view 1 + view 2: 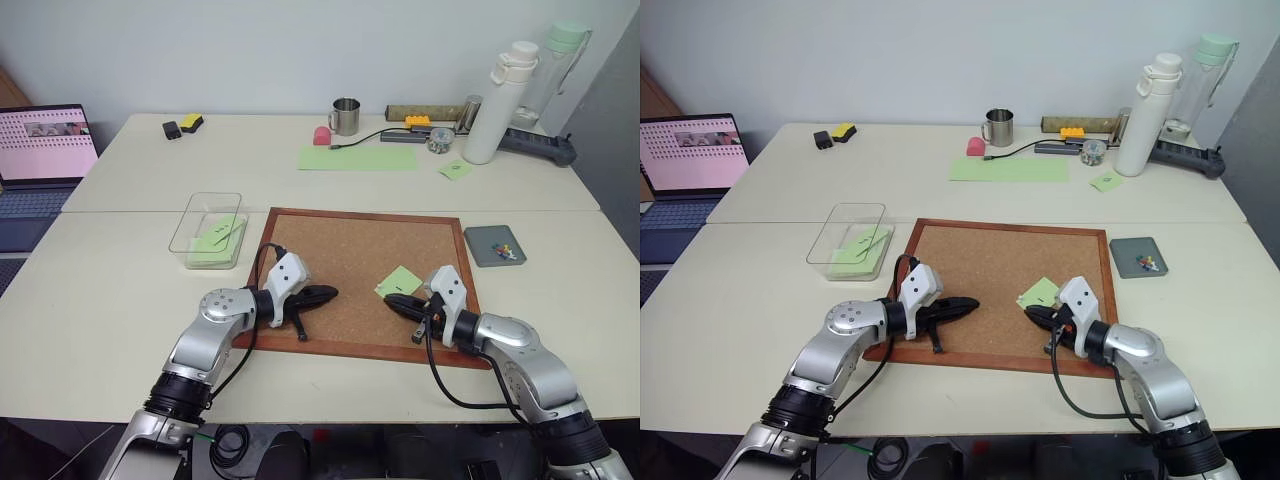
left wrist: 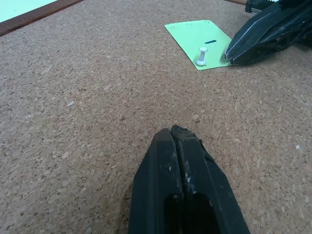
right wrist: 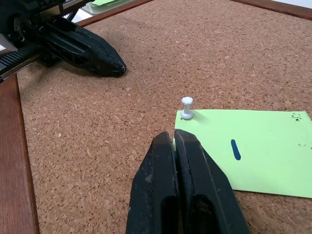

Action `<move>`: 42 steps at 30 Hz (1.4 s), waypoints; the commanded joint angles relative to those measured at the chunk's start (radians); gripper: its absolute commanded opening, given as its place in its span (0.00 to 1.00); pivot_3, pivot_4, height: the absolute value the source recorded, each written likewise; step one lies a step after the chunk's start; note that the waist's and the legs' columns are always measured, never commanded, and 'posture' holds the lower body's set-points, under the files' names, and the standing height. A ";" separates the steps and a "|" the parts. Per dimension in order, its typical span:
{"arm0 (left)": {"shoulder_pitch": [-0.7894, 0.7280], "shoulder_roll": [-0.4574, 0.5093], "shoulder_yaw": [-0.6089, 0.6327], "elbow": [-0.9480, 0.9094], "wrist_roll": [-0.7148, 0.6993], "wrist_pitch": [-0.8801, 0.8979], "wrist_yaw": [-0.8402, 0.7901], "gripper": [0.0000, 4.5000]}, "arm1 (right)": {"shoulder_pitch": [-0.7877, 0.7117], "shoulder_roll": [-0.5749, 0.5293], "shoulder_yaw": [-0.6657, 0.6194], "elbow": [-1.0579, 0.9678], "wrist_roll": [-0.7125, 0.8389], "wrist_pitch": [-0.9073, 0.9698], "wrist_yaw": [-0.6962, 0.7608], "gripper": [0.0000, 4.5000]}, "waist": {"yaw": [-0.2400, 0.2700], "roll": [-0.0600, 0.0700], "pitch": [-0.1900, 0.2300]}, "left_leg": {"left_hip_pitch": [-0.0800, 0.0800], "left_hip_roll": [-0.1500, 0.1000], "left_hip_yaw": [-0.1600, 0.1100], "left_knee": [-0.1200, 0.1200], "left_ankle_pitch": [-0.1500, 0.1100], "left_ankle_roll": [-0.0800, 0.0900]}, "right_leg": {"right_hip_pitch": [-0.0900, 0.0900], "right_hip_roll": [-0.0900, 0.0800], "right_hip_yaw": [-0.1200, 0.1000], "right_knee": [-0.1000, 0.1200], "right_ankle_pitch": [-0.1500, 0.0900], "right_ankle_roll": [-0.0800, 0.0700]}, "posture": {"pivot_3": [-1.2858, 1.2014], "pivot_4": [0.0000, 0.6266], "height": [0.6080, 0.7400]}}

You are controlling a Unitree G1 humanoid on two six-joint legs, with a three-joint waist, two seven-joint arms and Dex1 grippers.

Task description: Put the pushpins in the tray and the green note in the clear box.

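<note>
A cork board with a red-brown frame lies on the worktop, its near edge close to the worktop's front edge. On the board's right part lies the green note, held by one white pushpin near its corner; a short dark stroke marks the paper.

The right end effector is clenched, its tips at the note's near edge, just beside the pin; whether they touch the paper I cannot tell. The left end effector is also clenched, gripping nothing, low over bare cork on the board's left part. Between the two lies open cork, and the board's far half is bare as well.

The clear box sits just off the board's far left corner, with light-green paper inside. The tray sits just beside the board's right edge, holding a few coloured pushpins.

Along the far worktop stand a mug, a long green sheet, a small green scrap and a white bottle, all well apart from the board. A laptop sits at the far left.
</note>
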 commanded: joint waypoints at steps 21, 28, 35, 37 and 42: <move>0.046 0.025 -0.027 -0.021 0.000 0.030 -0.018 0.00 | -0.168 -0.052 -0.380 0.173 0.041 0.006 -0.306 0.00 | 0.003 0.000 0.000 | 0.001 -0.001 0.001 0.000 0.000 0.000 | 0.001 -0.001 0.000 0.000 0.000 0.000 | 0.52 0.24 1.00; 0.054 0.030 -0.027 -0.031 -0.001 0.031 -0.020 0.00 | -0.289 -0.097 -0.392 0.428 -0.007 -0.031 -0.295 0.00 | -0.001 0.000 0.000 | 0.003 0.000 0.002 -0.001 0.000 0.000 | 0.002 0.000 0.002 0.000 0.000 0.000 | 0.52 0.24 1.00; 0.062 0.038 -0.020 -0.040 -0.001 0.038 -0.015 0.00 | -0.347 -0.103 -0.399 0.551 -0.007 -0.065 -0.274 0.28 | -0.001 0.000 0.000 | 0.003 0.000 0.003 -0.002 0.000 0.000 | 0.002 0.000 0.002 -0.001 0.000 0.000 | 0.52 0.24 1.00; 0.064 0.038 -0.019 -0.042 -0.001 0.040 -0.012 0.00 | -0.348 -0.103 -0.399 0.560 -0.009 -0.075 -0.273 0.39 | -0.001 0.000 0.000 | 0.003 0.000 0.003 -0.002 0.000 0.000 | 0.003 0.000 0.002 -0.001 0.000 0.000 | 0.52 0.24 1.00; 0.071 0.041 -0.016 -0.052 -0.004 0.046 -0.010 0.00 | -0.339 -0.106 -0.396 0.549 -0.009 -0.092 -0.269 0.60 | -0.002 0.000 0.000 | 0.003 0.000 0.003 -0.002 0.000 0.000 | 0.003 0.000 0.002 0.000 0.000 0.000 | 0.52 0.24 1.00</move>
